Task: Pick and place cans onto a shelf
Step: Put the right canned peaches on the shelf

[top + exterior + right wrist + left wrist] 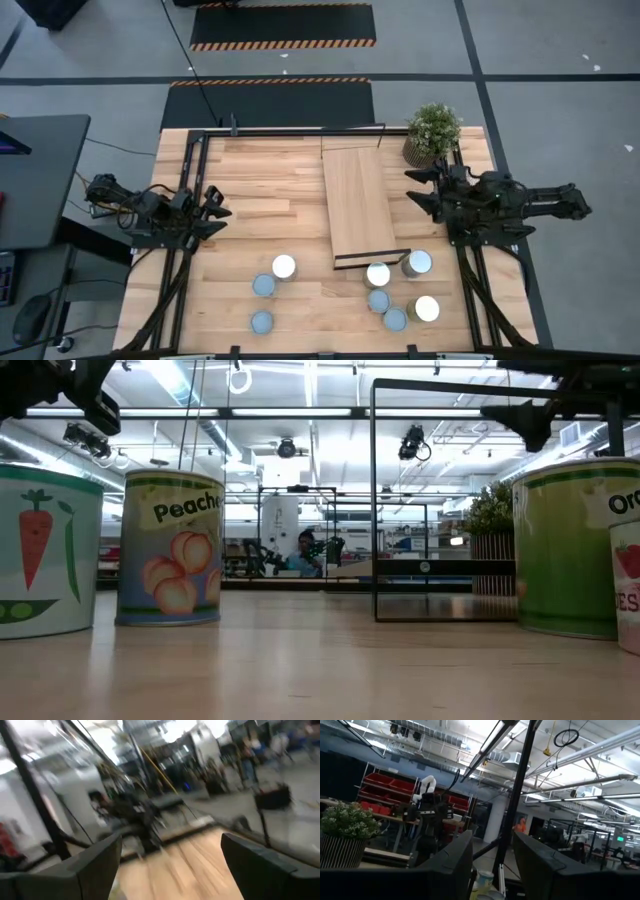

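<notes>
We see eight cans standing near the tabletop's front edge, three toward the left side and five toward the right. The shelf lies right of the middle, with no cans on it. Our left pincer hangs partly open by the left edge, holding nothing. Our right pincer hangs by the right edge, fingers parted, also holding nothing.
</notes>
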Robot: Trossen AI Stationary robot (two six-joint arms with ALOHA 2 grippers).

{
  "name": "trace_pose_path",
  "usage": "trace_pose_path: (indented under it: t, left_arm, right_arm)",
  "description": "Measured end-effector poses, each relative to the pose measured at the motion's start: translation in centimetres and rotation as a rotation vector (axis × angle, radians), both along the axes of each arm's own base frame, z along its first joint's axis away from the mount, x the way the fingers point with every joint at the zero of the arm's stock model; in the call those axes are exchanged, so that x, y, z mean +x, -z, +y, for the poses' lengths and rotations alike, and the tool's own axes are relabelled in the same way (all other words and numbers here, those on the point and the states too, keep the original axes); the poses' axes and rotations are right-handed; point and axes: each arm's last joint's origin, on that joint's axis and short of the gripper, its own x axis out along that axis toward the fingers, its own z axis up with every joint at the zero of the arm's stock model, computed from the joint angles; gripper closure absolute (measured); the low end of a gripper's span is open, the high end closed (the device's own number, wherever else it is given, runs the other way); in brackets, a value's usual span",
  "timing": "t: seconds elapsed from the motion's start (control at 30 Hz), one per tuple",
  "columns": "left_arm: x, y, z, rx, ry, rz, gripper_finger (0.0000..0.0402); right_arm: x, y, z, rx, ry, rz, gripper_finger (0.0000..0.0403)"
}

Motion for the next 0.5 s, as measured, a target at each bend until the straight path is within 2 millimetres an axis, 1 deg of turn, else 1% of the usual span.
trace_pose_path:
  t: [0.1, 0.17, 0.3, 0.43, 0.5]
  left_arm:
    - [0.1, 0.1, 0.0, 0.016, -0.004, 0.014, 0.0253]
    - [0.1, 0.2, 0.0, 0.060, -0.023, 0.012, 0.0253]
    - [0.1, 0.1, 0.0, 0.127, -0.055, 0.002, 0.0253]
    - [0.0, 0.1, 0.0, 0.295, -0.132, -0.021, 0.0253]
    - [0.0, 0.1, 0.0, 0.367, -0.165, -0.029, 0.0253]
  right_arm:
    - [0.8, 0.1, -0.2, 0.030, 0.063, 0.139, 0.0055]
    - [1.3, -0.3, -0.2, 0.044, 0.093, 0.206, 0.0055]
    - [1.7, -2.0, -0.2, 0.072, 0.112, 0.360, 0.0055]
    - [1.7, -4.5, -0.1, 0.124, 0.115, 0.499, 0.0055]
    - [1.6, -5.3, 0.0, 0.136, 0.137, 0.617, 0.0055]
